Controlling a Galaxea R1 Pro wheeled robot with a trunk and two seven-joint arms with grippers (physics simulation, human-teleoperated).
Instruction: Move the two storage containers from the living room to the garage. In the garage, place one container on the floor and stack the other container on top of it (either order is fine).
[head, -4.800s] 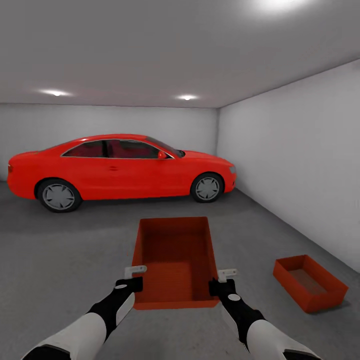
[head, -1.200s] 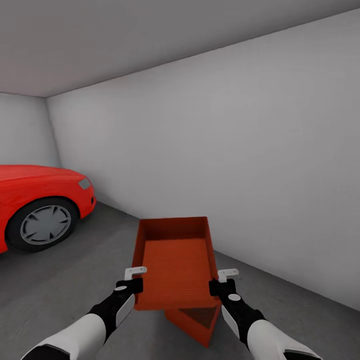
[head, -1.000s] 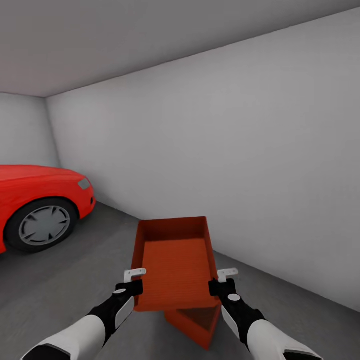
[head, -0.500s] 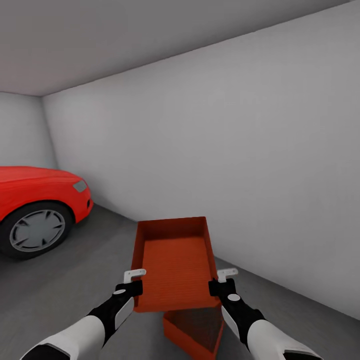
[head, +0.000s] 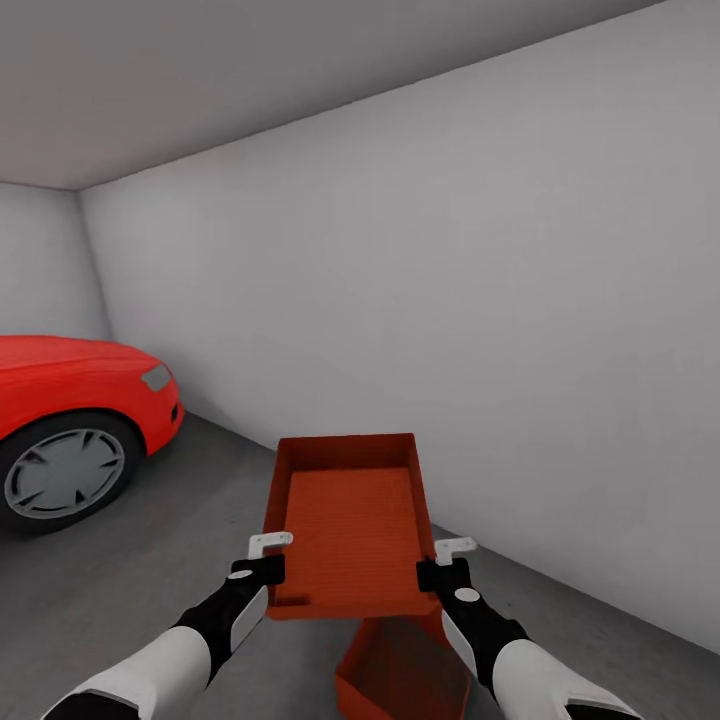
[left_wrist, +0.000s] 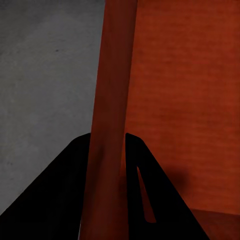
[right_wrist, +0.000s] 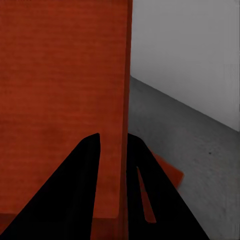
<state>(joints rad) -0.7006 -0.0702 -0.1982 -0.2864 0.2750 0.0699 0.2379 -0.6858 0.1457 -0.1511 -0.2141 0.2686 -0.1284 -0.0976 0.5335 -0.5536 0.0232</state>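
Left gripper (head: 268, 560) and right gripper (head: 443, 562) are each clamping a side wall of the carried container (head: 345, 525): orange-red, open-top, tapered. Second container (head: 400, 665) is sitting on the floor (head: 110, 570) beneath the right gripper.

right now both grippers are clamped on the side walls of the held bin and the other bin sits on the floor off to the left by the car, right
Not quite. The left gripper and right gripper do clamp the held bin by its side walls, as both wrist views show. But the other bin is not by the car. The head view shows it on the floor just below the held bin, partly hidden by it.
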